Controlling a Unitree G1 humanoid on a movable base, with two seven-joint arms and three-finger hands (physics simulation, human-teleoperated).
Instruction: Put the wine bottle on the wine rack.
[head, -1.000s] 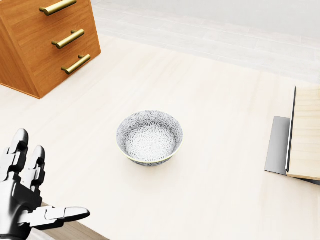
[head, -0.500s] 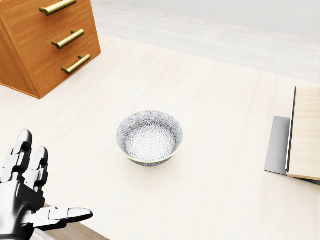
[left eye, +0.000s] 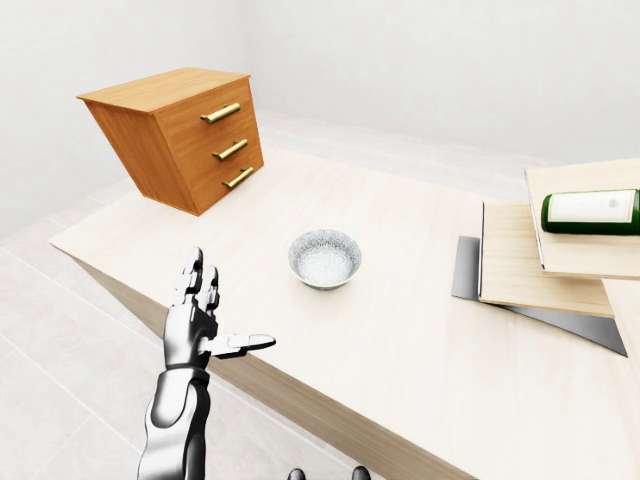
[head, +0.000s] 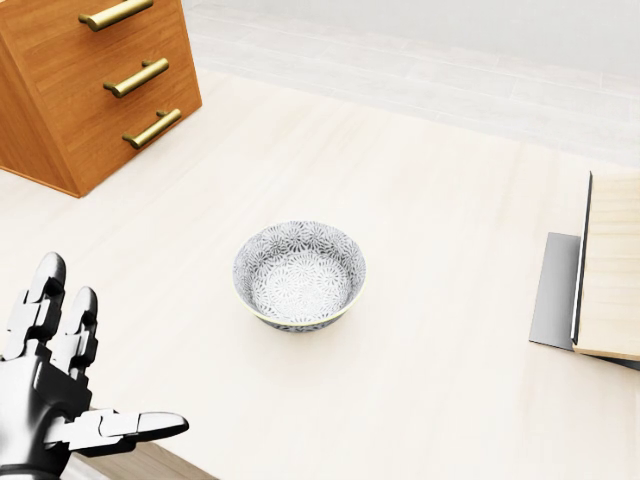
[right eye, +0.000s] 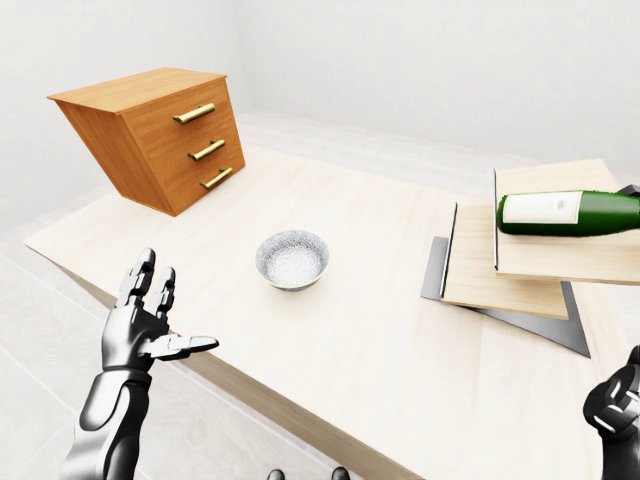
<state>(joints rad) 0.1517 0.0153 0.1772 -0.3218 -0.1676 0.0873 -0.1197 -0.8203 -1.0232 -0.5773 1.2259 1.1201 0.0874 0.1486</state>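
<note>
The wine bottle (right eye: 570, 213) lies on its side on the upper step of the wine rack (right eye: 520, 265), a stack of pale wooden boards at the right of the right-eye view; the rack rests on a grey sheet (right eye: 533, 318) on my worktop (right eye: 380, 330); a patterned bowl (right eye: 292, 260) sits well apart toward the middle; a wooden drawer chest (right eye: 150, 135) stands tilted at the far left; my left hand (right eye: 145, 320) hovers by the worktop's near edge, fingers spread, holding nothing; my right hand (right eye: 615, 405) shows at the right edge, fingers curled at the bottle's neck, though I cannot tell how tightly.

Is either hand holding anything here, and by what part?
Left hand is open and empty. Right hand is cut off; its grip cannot be told. Wine bottle lies with the right hand's fingers at its neck.
</note>
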